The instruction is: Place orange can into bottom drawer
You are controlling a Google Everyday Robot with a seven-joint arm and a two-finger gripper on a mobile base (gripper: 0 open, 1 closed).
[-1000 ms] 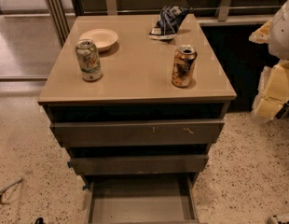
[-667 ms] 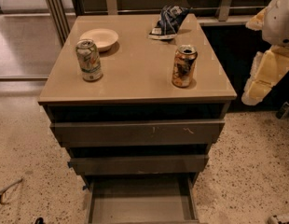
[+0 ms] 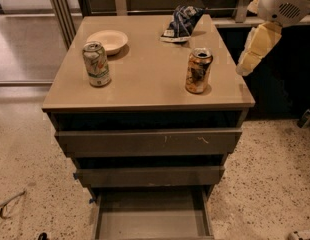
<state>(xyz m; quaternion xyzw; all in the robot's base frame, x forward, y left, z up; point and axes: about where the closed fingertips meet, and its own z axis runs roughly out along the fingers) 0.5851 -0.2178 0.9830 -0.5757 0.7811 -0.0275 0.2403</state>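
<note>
We see warm overhead light: soft glare on the cabinet top point(image 3: 145, 84), a short shadow beside the orange can point(image 3: 199, 70), and the gripper point(image 3: 245, 66) brightly lit at upper right.

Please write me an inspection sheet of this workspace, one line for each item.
Surface: cabinet top, flat, carrying four things.
Job's things: orange can upright near the right edge; bottom drawer pulled open, nothing seen inside.
Clutter: white-and-green can upright at left; bowl behind it; crumpled bag at the back.
Gripper: gripper in the air right of the cabinet, apart from the orange can.
Other: thin metal bar on the floor, lower left.
Surroundings: speckled floor.
</note>
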